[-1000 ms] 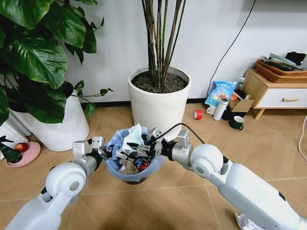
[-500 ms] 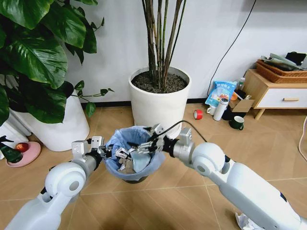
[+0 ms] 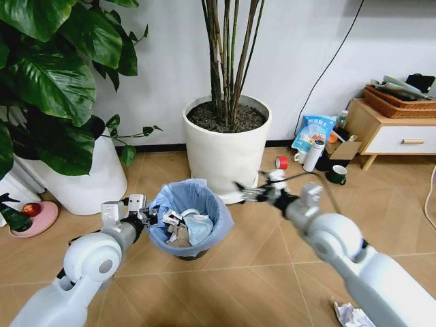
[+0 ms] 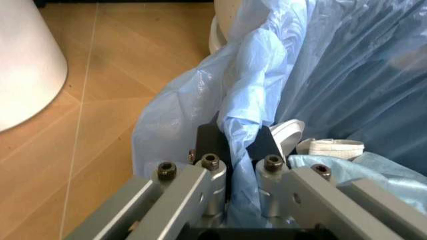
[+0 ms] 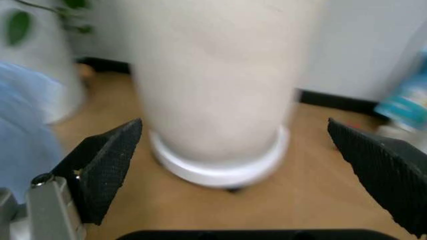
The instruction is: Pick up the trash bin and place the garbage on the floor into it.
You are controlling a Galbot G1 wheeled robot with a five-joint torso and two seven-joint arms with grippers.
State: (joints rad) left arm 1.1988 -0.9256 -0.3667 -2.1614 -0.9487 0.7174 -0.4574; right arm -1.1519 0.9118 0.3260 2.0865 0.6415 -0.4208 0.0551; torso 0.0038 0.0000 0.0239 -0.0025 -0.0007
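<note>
Left gripper [image 4: 237, 165] clamped on trash bin [image 3: 191, 218] rim, pinching blue liner so bin hangs off floor, mouth up. Garbage [image 3: 189, 226] inside. Right gripper [image 5: 233, 165] spread apart, empty, beside bin near white plant pot [image 3: 227, 146]. Crumpled paper [image 3: 351, 315] lies on floor.

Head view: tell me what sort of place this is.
Probably a home or lounge corner: big potted plants in white pots against a wall, wood-look plank floor, and a low wooden cabinet with clutter beside it.

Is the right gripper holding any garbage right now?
No. The right gripper is open and empty, its black fingers spread wide before the white plant pot.
</note>
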